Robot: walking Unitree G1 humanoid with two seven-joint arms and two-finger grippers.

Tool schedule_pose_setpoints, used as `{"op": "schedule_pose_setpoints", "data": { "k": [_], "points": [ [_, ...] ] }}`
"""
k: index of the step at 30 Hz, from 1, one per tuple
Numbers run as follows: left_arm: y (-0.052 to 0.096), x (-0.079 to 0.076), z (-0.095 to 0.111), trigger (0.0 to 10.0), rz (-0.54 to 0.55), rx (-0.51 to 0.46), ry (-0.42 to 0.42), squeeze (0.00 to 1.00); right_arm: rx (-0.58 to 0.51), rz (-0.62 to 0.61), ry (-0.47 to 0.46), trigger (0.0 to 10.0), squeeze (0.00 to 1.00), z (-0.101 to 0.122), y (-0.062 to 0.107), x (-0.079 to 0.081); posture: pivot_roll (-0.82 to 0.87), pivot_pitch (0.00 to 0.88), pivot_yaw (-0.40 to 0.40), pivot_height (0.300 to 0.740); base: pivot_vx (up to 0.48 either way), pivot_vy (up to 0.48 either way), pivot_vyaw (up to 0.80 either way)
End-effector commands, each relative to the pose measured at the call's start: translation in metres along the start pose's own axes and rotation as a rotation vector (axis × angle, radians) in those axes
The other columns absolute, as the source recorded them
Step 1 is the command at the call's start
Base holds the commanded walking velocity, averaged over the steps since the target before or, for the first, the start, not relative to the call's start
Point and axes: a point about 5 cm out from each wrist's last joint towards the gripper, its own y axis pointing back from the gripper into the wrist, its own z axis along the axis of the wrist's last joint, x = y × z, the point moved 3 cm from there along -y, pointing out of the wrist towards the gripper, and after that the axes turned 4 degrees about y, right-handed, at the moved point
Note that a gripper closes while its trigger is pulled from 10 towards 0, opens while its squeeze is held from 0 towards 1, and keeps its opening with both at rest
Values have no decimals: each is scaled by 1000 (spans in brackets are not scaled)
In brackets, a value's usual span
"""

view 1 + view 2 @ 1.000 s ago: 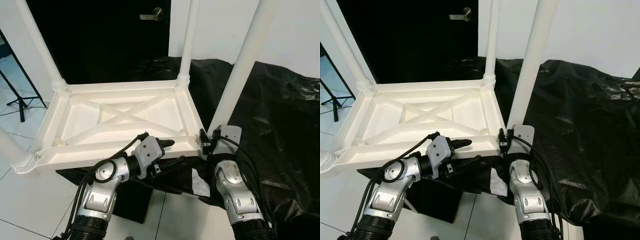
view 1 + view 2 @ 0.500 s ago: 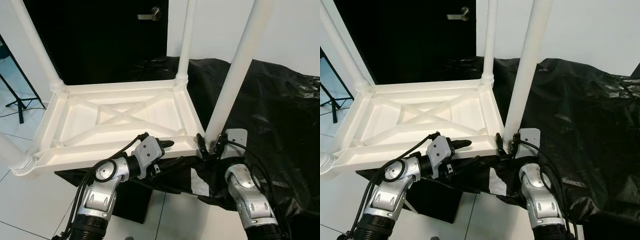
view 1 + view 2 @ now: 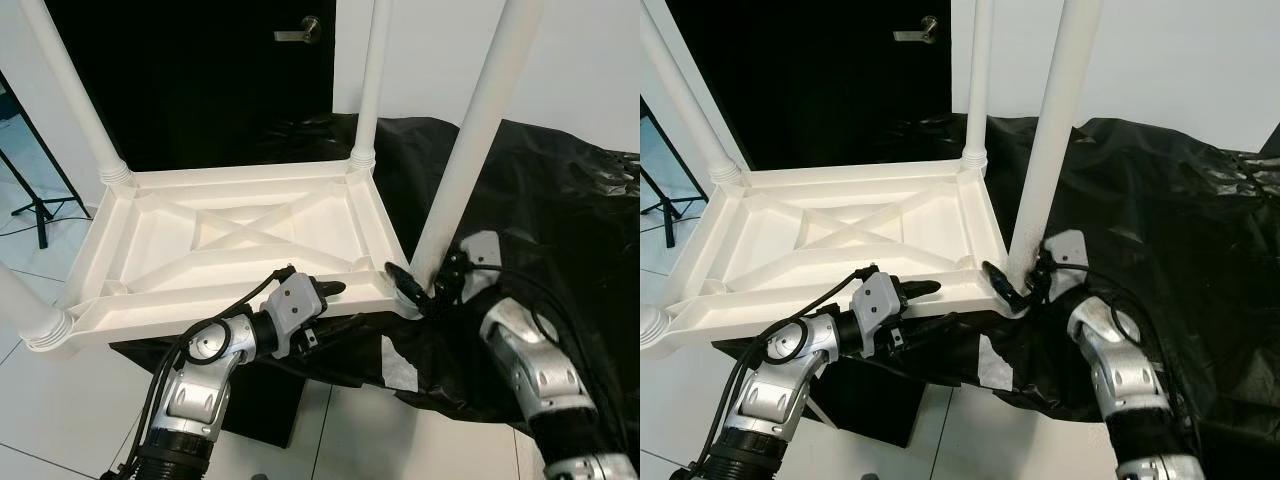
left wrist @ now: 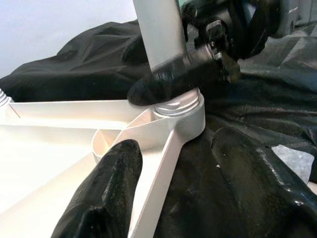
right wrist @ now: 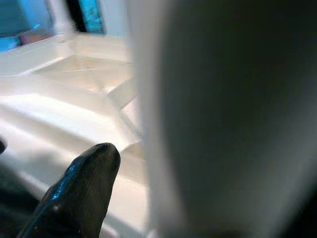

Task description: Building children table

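While the table (image 3: 240, 240) lies upside down on the black sheet (image 3: 560, 200), legs pointing straight up, the right gripper (image 3: 418, 288) is open around the near-right leg (image 3: 470, 150) right at its base. Left gripper (image 3: 325, 305) is spread around the near rim, arm bent in from the left, elbow low.

Tops of all 4 white legs (image 3: 478, 130) beyond the frame edge; right wrist view heavily blurred.

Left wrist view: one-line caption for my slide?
Right pincer open around the white leg at the upturned table's corner socket.
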Motion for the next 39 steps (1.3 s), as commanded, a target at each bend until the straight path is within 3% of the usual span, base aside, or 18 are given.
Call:
{"op": "schedule_pose_setpoints", "data": {
  "k": [1,4,5,6,17,21,23,26,33,39],
  "points": [
    [0,8,1,10000,98,-5,7,0,10,38,9,10000,0,-3,-2,3,0,0,-14,740,0,0,0],
    [0,8,1,10000,101,-3,6,0,29,71,40,10000,0,-6,-4,3,6,0,-19,740,0,0,0],
    [0,8,0,10000,104,-2,6,0,42,74,52,1882,0,-9,-5,2,11,0,-22,740,0,0,0],
    [0,7,0,10000,105,-1,6,0,52,76,63,0,0,-12,-4,2,11,0,-24,740,0,0,0],
    [-1,4,-1,10000,101,2,11,0,70,59,39,0,0,-19,0,1,3,0,-30,740,0,0,0],
    [-2,3,-1,10000,97,-1,12,0,65,-60,24,0,0,-20,2,-2,-6,0,-29,740,0,0,0],
    [-3,2,-1,10000,90,-3,13,0,71,-191,5,0,0,-22,3,1,-9,0,-29,740,0,0,0],
    [-3,2,-1,10000,88,-3,13,0,76,-223,3,0,0,-23,3,2,-10,0,-29,740,0,0,0],
    [-2,0,-2,10000,78,-1,16,0,137,-544,-81,0,0,-36,10,1,-14,0,-28,740,0,0,0],
    [-2,-1,-3,10000,78,-2,20,0,164,-735,-132,0,0,-36,14,9,-10,0,-34,740,0,0,0]
  ]
}}
